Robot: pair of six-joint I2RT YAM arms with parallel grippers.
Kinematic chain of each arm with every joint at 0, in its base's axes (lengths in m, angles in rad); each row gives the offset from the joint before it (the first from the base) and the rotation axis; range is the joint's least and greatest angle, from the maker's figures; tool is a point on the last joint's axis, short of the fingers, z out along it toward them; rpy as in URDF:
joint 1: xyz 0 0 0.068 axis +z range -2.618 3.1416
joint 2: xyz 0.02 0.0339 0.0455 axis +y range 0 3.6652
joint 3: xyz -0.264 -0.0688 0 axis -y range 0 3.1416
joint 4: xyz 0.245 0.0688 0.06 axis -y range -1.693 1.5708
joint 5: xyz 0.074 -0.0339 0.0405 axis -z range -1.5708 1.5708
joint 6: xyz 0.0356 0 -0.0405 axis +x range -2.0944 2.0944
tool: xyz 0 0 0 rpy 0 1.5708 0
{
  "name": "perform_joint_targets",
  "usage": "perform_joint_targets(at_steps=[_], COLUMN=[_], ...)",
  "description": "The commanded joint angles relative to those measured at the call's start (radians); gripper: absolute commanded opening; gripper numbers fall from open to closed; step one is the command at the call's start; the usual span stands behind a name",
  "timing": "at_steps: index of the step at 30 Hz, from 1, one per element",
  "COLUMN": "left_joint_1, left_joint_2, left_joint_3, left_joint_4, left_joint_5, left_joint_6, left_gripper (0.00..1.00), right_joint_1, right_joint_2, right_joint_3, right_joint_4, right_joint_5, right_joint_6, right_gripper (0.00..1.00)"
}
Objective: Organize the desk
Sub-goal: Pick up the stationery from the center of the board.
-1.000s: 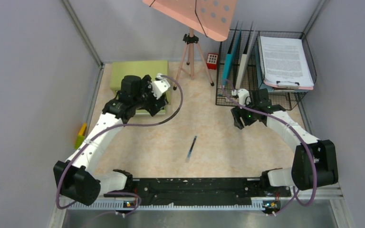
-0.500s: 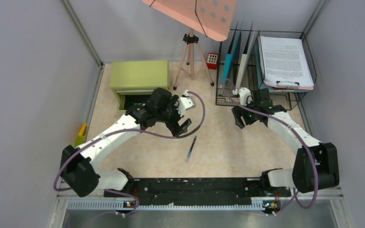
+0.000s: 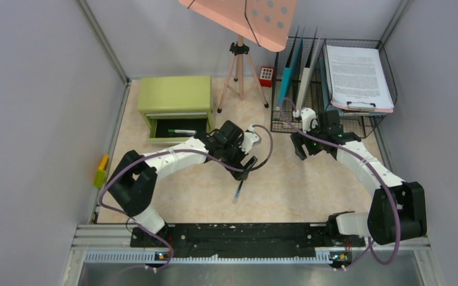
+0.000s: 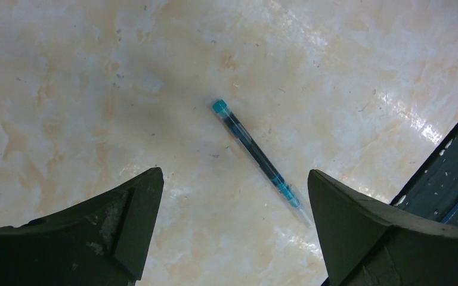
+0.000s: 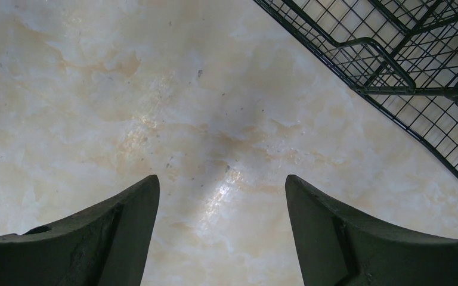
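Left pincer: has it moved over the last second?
Yes. The left pincer left the green drawer cabinet, swinging right and down in the top view, and now hangs open above the pen.
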Motion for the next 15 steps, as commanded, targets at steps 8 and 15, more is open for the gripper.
perform_joint_targets(at_steps=[8, 15], left_joint_1=[-0.061, -0.14], left_joint_2=[0.155, 0.175], left_joint_3=[0.172, 0.153], left_joint_4=[-0.068, -0.082], left_joint_5=[-0.095, -0.308], left_joint_6=[-0.162, -0.15], left_gripper=[0.93, 0.79], right_joint_1=[-0.011, -0.01], right_joint_2=[-0.014, -0.002], right_joint_3=[0.018, 0.021], right_joint_4=[0.026, 0.022], right_joint_5=[-0.003, -0.007], right_joint_6=[0.01, 0.009], right_gripper=[0.78, 0.79])
